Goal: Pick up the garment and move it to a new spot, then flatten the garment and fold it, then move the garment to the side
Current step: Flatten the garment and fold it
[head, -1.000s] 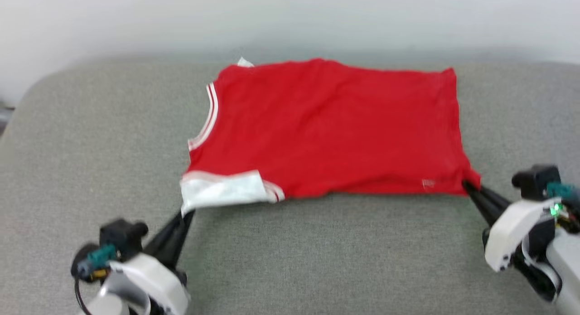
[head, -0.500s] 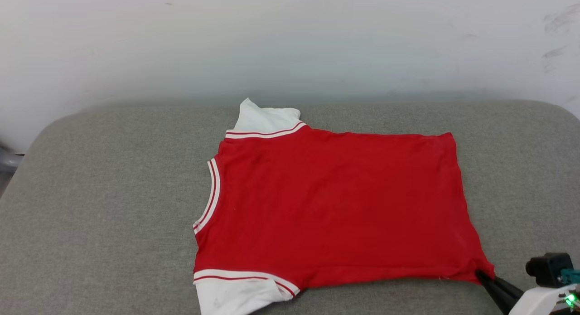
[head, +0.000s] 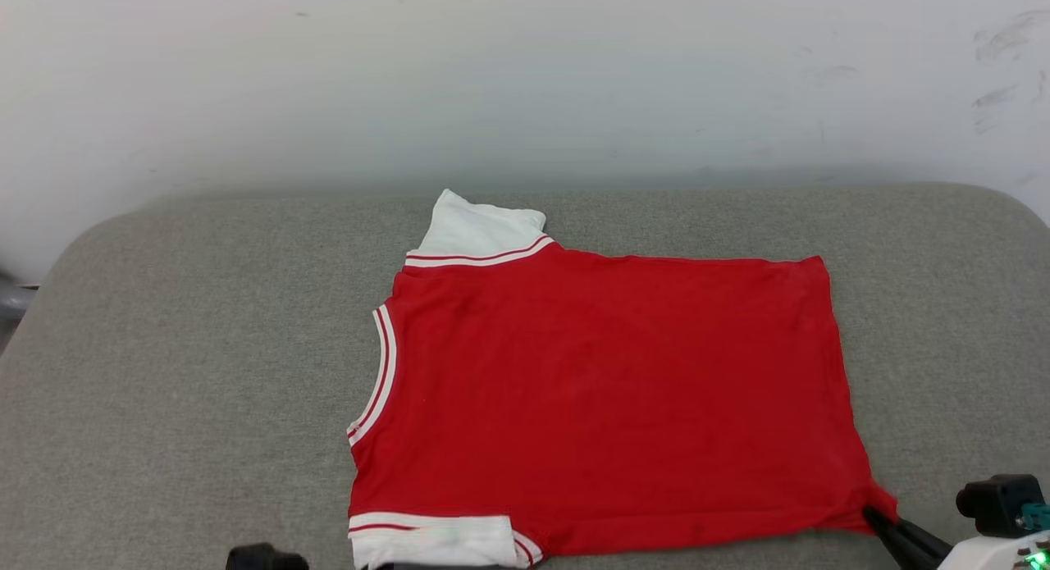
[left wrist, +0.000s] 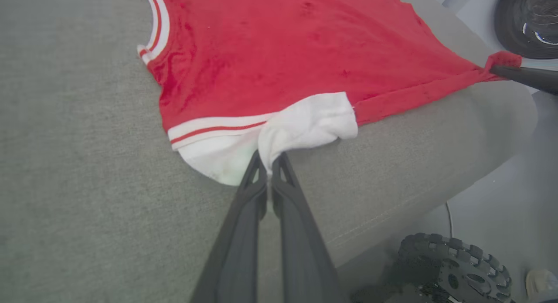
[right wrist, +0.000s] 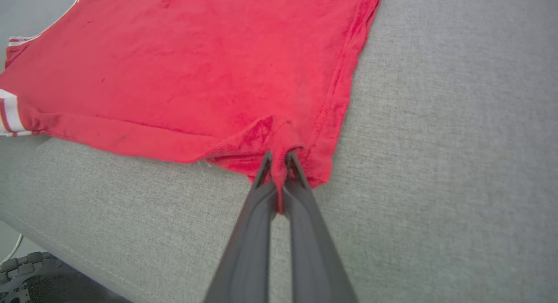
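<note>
**Head view.** The garment (head: pixel 607 389) lies spread on the grey padded surface (head: pixel 189 365) with a plain red face uppermost. Its neckline is toward 9 o'clock and its hem toward 3 o'clock. The far sleeve (head: pixel 480 230), white with a red-and-white striped edge, points to 11 o'clock, toward the pale wall (head: pixel 492 78). The near sleeve (head: pixel 435 545) sits at 7 o'clock of the red body, at the bottom edge of the frame.

**Left wrist view.** Your left gripper (left wrist: pixel 270 163) has its two dark fingers drawn together, with almost no gap between them. They pinch a fold of the white near sleeve, and the cloth bunches up just beyond the tips. At 2 o'clock the dark fingers of the other arm reach in, and the red hem corner is pulled to a point in them. A knobbly black wheel (left wrist: pixel 453 268) shows at 5 o'clock, below the edge of the padded surface.

**Right wrist view.** Your right gripper (right wrist: pixel 279 161) is fully closed on the near hem corner. This is the corner at 5 o'clock of the garment as the head sees it. Red cloth is gathered into a small ridge between the fingertips. The rest of the garment lies flat toward 11 o'clock.
</note>
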`<state>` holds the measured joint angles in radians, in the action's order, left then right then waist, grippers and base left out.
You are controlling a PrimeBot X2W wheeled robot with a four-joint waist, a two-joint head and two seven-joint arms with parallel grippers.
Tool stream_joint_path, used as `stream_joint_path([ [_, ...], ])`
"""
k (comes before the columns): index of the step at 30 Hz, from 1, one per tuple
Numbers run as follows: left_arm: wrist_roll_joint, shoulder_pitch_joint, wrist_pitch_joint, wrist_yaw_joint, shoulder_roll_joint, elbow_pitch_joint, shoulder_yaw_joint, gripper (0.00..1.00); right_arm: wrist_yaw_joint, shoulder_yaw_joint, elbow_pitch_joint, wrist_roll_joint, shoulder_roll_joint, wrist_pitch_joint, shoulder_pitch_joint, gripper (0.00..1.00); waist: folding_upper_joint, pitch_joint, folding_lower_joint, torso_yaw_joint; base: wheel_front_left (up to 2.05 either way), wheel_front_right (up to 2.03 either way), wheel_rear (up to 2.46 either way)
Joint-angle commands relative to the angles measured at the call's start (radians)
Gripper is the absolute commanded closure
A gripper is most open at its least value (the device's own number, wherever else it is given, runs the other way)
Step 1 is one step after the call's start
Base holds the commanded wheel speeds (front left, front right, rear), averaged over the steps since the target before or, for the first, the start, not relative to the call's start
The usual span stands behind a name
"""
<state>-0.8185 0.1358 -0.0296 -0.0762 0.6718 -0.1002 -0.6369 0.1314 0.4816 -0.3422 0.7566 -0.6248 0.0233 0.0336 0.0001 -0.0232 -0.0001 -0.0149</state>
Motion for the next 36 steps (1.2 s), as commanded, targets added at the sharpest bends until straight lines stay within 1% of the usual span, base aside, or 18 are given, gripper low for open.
stream_joint_path([
  [1,0.026,-0.04,-0.005,0.006,-0.004,0.008,-0.001,1.0,-0.001,-0.012,0.007,-0.007,0.006,-0.007,0.011,1.0,-0.0001,0.002,0.0001,-0.001,0.0,0.0,0.0],
  [4,0.053,-0.114,-0.011,0.022,-0.016,0.031,0.005,1.0,-0.001,-0.032,0.017,-0.018,0.013,-0.02,0.029,1.0,-0.0001,0.01,0.0001,-0.007,0.0,0.0,0.0],
  [6,0.078,-0.16,-0.006,0.032,-0.007,0.049,0.006,1.0,-0.001,-0.042,0.023,-0.024,0.014,-0.029,0.042,1.0,-0.0001,0.02,0.0001,-0.017,0.0,0.0,0.0],
  [10,0.086,-0.251,0.004,0.057,-0.004,0.079,0.023,1.0,-0.001,-0.058,0.033,-0.026,0.028,-0.04,0.085,1.0,-0.0001,0.056,0.0001,-0.036,0.0,0.0,0.0],
  [11,0.087,-0.273,0.003,0.058,-0.002,0.09,0.032,1.0,-0.001,-0.058,0.035,-0.027,0.03,-0.044,0.097,1.0,-0.0001,0.068,0.0001,-0.042,0.0,0.0,0.0],
  [14,0.09,-0.345,0.009,0.083,-0.002,0.128,0.045,1.0,-0.001,-0.054,0.035,-0.03,0.034,-0.051,0.136,1.0,-0.0001,0.103,0.0001,-0.055,0.0,0.0,0.0],
  [15,0.09,-0.345,0.009,0.083,-0.002,0.128,0.045,1.0,-0.001,-0.054,0.035,-0.03,0.034,-0.051,0.136,1.0,-0.0001,0.103,0.0001,-0.055,0.0,0.0,0.0],
  [21,0.104,-0.504,0.034,0.146,-0.008,0.223,0.047,1.0,-0.001,-0.038,0.023,-0.024,0.042,-0.074,0.244,1.0,-0.0001,0.181,0.0001,-0.071,0.0,0.0,0.0],
  [27,0.116,-0.651,0.043,0.19,-0.024,0.343,0.02,1.0,-0.001,-0.003,-0.013,-0.02,0.046,-0.105,0.36,1.0,-0.0001,0.251,0.0001,-0.077,0.0,0.0,0.0],
  [31,0.132,-0.73,0.023,0.2,-0.037,0.43,-0.011,1.0,-0.001,0.035,-0.05,-0.03,0.052,-0.128,0.434,1.0,-0.0001,0.29,0.0001,-0.079,0.0,0.0,0.0],
  [36,0.118,-0.81,0.01,0.205,-0.057,0.533,-0.056,1.0,-0.001,0.069,-0.1,-0.024,0.063,-0.138,0.5,1.0,-0.0001,0.33,0.0001,-0.072,0.0,0.0,0.0],
])
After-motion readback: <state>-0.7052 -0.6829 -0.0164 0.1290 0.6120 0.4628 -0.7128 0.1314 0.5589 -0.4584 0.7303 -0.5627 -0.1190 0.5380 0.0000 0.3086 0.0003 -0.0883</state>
